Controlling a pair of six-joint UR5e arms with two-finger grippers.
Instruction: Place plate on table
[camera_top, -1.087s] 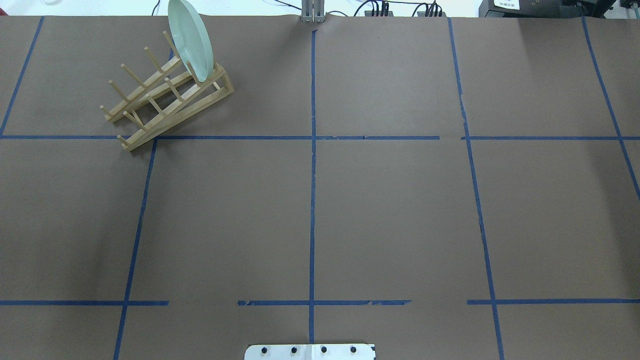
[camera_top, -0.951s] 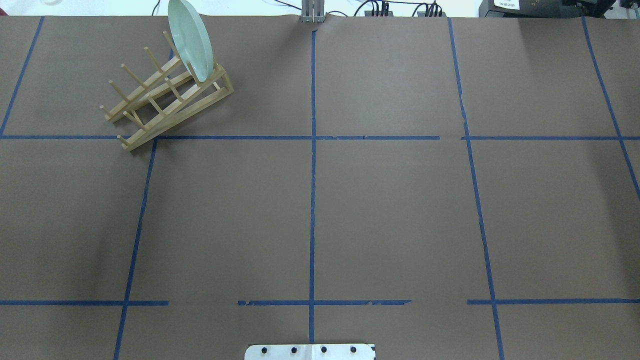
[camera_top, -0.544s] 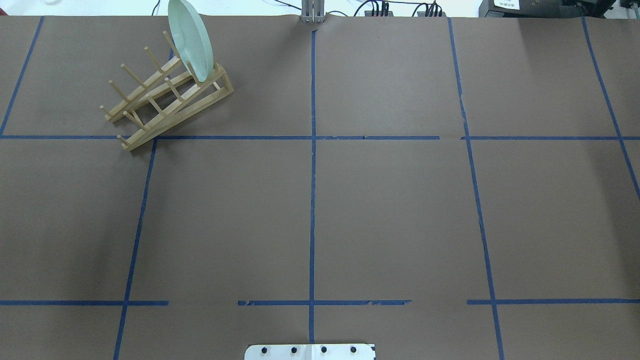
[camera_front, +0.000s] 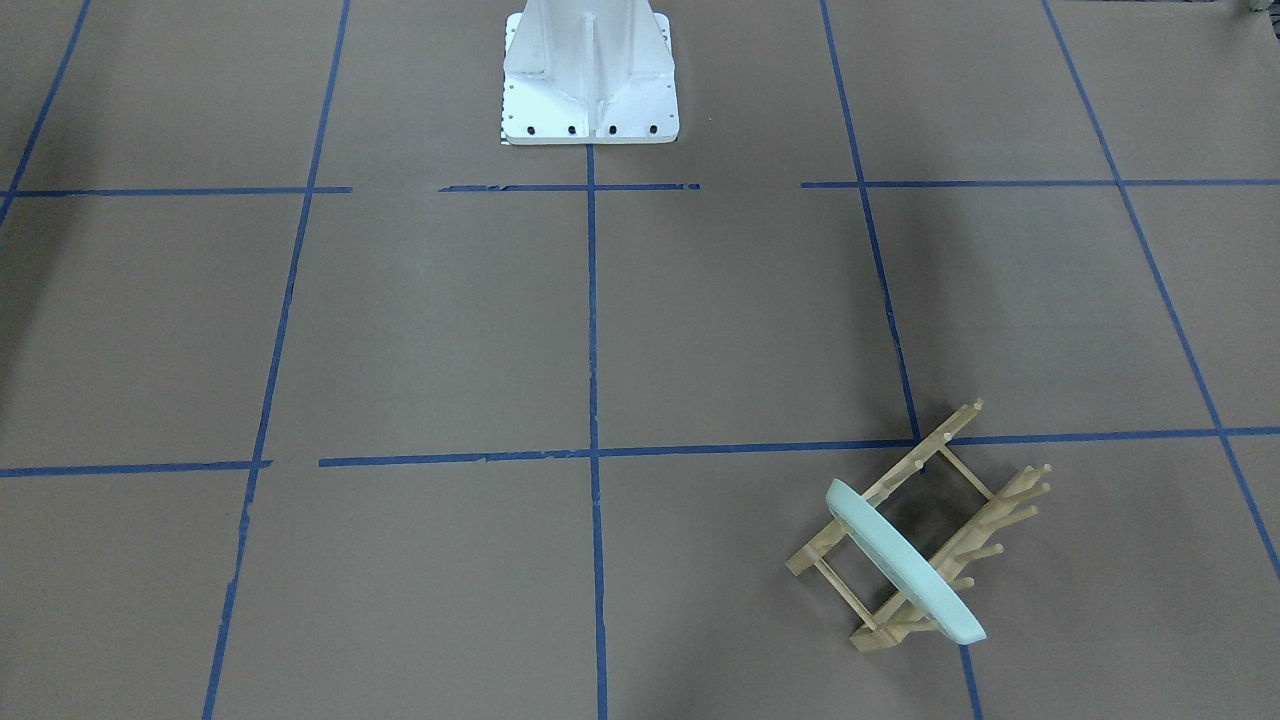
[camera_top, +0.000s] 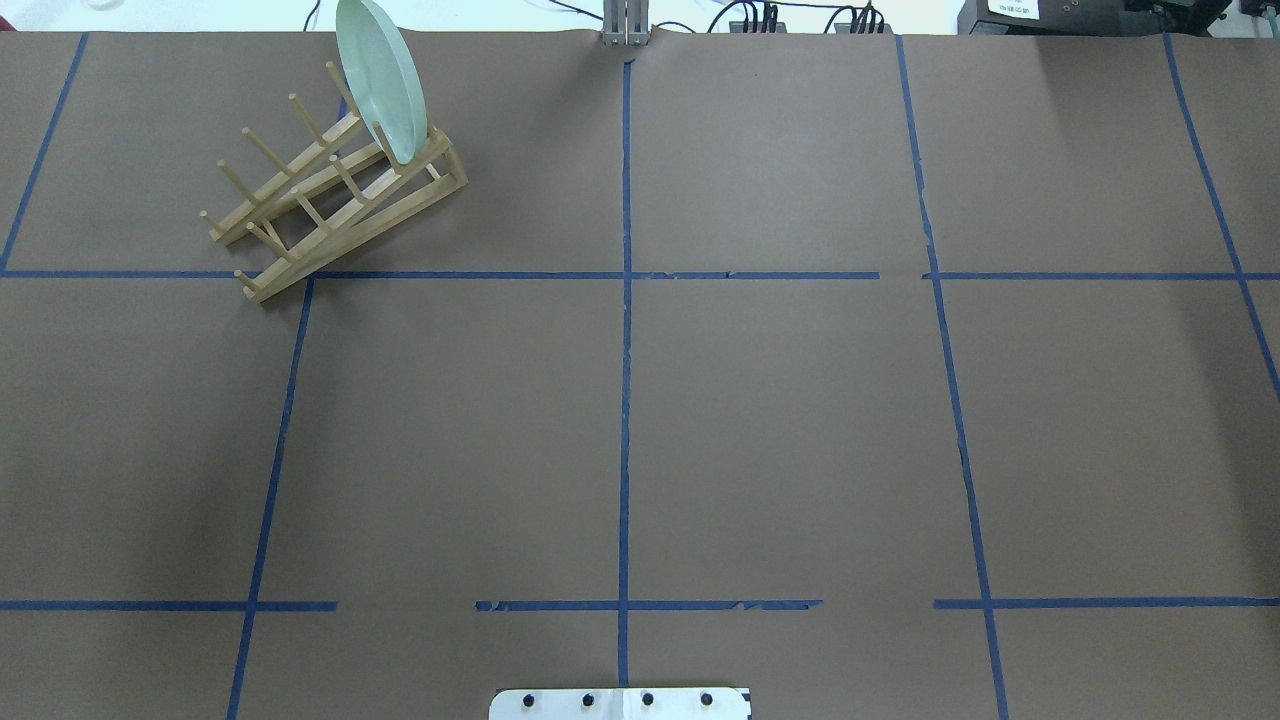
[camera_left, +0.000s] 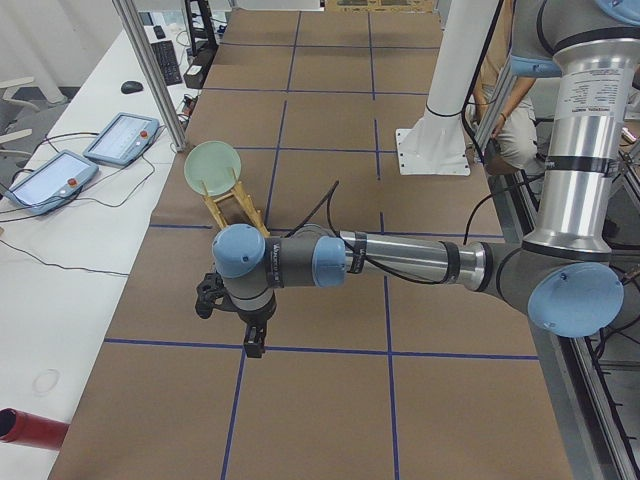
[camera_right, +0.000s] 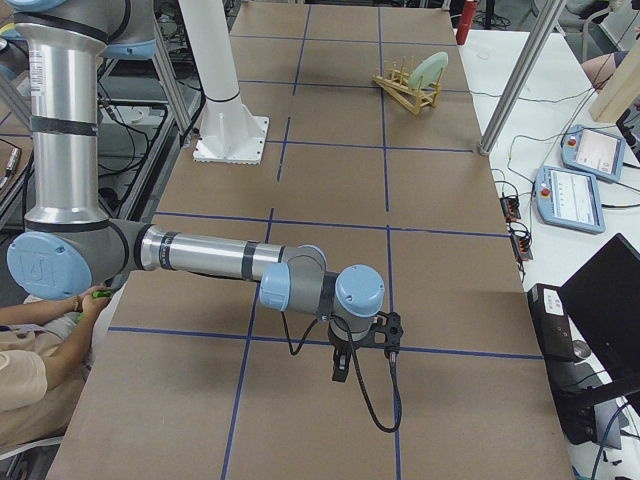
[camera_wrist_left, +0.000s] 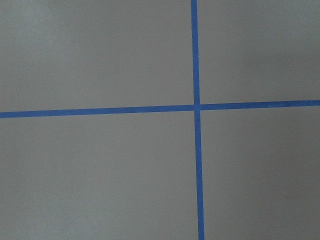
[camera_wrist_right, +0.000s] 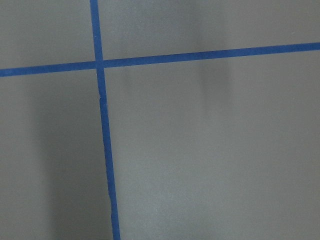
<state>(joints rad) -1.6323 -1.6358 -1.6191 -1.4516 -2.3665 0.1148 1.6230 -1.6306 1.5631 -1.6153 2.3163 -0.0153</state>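
plate (camera_top: 380, 85) on edge in rack (camera_top: 330, 200) end slot, far-left tabletop (camera_top: 780, 420); my left gripper (camera_left: 253, 348) and right gripper (camera_right: 341, 368) well off it, can't tell open or closed; angled lift could jam rim in slot, drag rack

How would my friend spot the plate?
Start at the big brown table with blue tape lines and look to its far left part, seen from behind the robot. A wooden peg rack sits there; the plate is the round mint-green disc standing on edge in it.

White side bench (camera_left: 80, 300) with two tablet-like pendants (camera_left: 122, 137), a keyboard (camera_left: 167, 62) and a mouse (camera_left: 132, 87) beside an aluminium post (camera_left: 151, 75)
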